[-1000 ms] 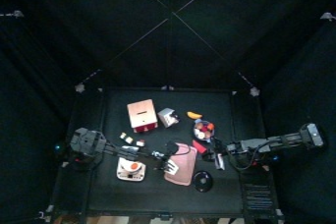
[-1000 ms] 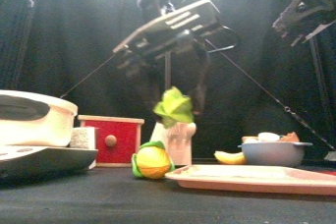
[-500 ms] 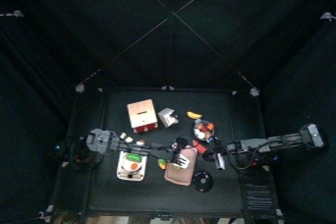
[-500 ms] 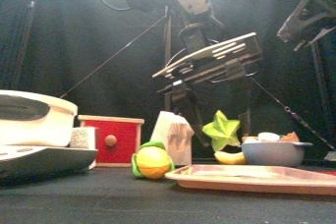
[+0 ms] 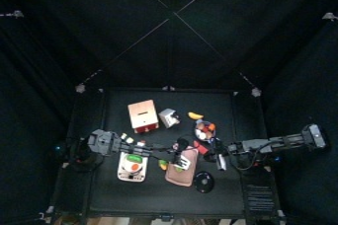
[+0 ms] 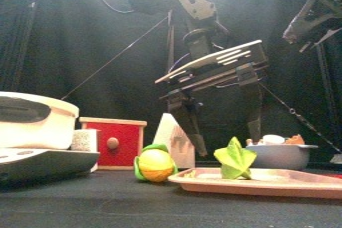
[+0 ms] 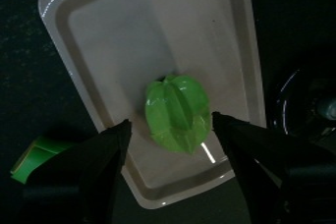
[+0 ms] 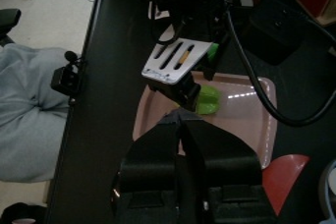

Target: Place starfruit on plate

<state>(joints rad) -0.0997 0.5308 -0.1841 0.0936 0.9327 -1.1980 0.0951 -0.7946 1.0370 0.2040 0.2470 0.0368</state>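
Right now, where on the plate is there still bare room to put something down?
The plate is bare from the starfruit to its far end. Around the fruit it is crowded: the open left gripper straddles it.

This is a robotics lab set up for recording, not a home or kitchen. A small black bench point(image 5: 106, 185) stands inside a pen of black curtains point(image 5: 53, 41) hung on a frame with crossing lines overhead, and two black robot arms reach in from either side with cables trailing along them. In the right wrist view, past the bench edge, a pale floor point(image 8: 53, 12) and a seated person's grey-clad leg point(image 8: 27, 110) show.
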